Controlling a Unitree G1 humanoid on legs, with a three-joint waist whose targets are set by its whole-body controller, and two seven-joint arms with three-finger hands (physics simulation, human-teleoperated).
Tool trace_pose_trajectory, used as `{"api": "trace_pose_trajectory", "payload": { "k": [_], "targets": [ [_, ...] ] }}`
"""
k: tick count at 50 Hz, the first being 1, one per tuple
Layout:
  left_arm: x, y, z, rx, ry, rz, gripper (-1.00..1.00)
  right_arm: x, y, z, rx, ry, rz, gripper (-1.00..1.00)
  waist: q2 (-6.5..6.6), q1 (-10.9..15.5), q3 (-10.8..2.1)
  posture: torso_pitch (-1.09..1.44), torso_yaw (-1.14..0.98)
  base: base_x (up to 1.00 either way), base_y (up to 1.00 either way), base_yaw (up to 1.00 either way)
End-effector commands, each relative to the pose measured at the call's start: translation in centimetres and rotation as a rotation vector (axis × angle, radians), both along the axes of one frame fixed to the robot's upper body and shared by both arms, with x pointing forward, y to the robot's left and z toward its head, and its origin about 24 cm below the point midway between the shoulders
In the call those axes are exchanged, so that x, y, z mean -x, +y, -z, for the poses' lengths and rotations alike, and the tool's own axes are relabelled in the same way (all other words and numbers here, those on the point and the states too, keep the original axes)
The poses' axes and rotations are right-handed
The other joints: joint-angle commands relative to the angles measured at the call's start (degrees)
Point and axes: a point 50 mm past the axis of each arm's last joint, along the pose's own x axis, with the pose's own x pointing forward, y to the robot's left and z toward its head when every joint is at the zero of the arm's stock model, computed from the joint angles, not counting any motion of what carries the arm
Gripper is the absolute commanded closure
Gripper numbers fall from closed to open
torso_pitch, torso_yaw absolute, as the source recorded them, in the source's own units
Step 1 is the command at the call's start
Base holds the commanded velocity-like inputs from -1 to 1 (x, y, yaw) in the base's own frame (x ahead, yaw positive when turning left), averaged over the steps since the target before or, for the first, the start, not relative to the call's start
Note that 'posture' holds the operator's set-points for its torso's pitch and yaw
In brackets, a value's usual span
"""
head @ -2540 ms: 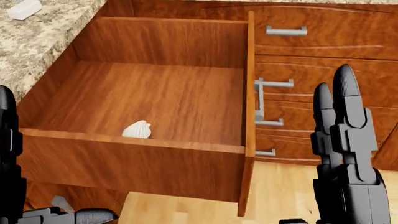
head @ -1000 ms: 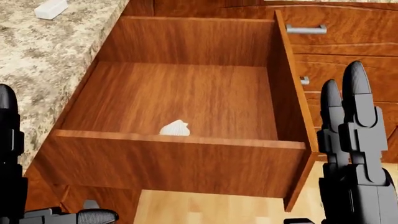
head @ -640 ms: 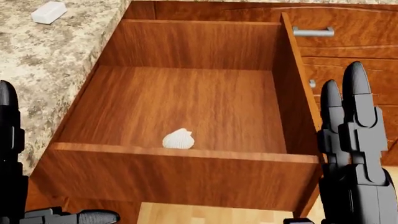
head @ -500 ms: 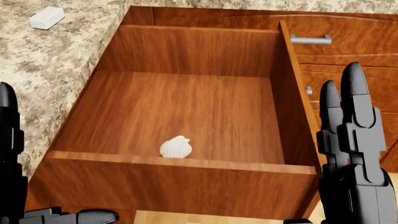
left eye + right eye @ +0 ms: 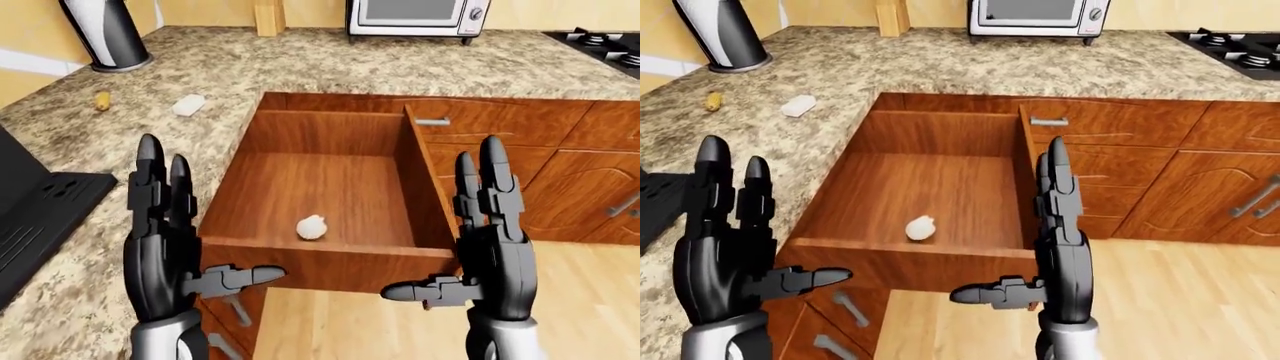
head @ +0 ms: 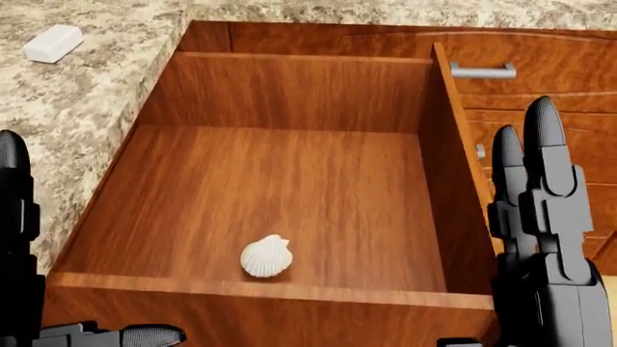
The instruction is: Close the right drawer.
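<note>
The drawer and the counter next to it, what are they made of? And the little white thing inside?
The drawer looks like reddish-brown wood with a smooth, slightly glossy finish; grain streaks run along its floor and walls. The counter looks like polished granite: beige speckled with dark flecks. The white thing is ridged and fan-shaped like a seashell, though it could be garlic; its material stays uncertain in this render.

Whole head view shifts, so my camera moves, not the things: the drawer point(image 6: 289, 181) now fills more of the picture, its near edge drops to the bottom and the floor under it is out of sight. The white shell point(image 6: 265, 256) sits lower and looks bigger. The white block point(image 6: 53, 43) on the counter point(image 6: 77, 101) slides left. The neighbouring handle point(image 6: 480, 70) sits lower than half a second ago.
</note>
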Motion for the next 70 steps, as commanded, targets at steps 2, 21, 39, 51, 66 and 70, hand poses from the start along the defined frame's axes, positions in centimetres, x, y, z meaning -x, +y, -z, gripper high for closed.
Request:
{"api": "trace_pose_trajectory", "payload": {
  "k": [2, 21, 39, 51, 66, 70],
  "targets": [
    [0.5, -0.3, -1.3, -0.008, -0.088, 0.013, -1.0, 0.5, 0.0, -1.3, -0.001, -0.084, 0.003, -1.0, -0.52, -0.06, -0.26, 0.0, 0.0, 0.1, 0.0, 0.0],
    [0.6, -0.2, -1.4, -0.008, -0.088, 0.014, -1.0, 0.7, -0.1, -1.4, -0.011, -0.104, -0.003, -1.0, -0.76, -1.73, -1.81, 0.0, 0.0, 0.05, 0.0, 0.0],
    [0.6, -0.3, -1.4, -0.01, -0.089, 0.015, -1.0, 0.8, -0.4, -1.8, -0.007, -0.128, 0.02, -1.0, -1.51, -0.78, -2.52, 0.0, 0.0, 0.0, 0.0, 0.0],
    [0.6, -0.3, -1.4, -0.009, -0.089, 0.015, -1.0, 1.1, -1.1, -3.0, 0.019, -0.159, 0.061, -1.0, -1.61, -0.76, -2.23, 0.0, 0.0, 0.0, 0.0, 0.0],
    [0.6, -0.3, -1.4, -0.009, -0.088, 0.015, -1.0, 1.8, -3.9, -4.8, 0.002, -0.214, 0.172, -1.0, -1.78, -0.67, -2.23, 0.0, 0.0, 0.0, 0.0, 0.0],
    [0.6, -0.3, -1.4, -0.009, -0.088, 0.014, -1.0, 1.9, -4.8, -5.0, 0.003, -0.211, 0.204, -1.0, -1.87, -0.66, -2.24, 0.0, 0.0, 0.0, 0.0, 0.0]
  ]
}}
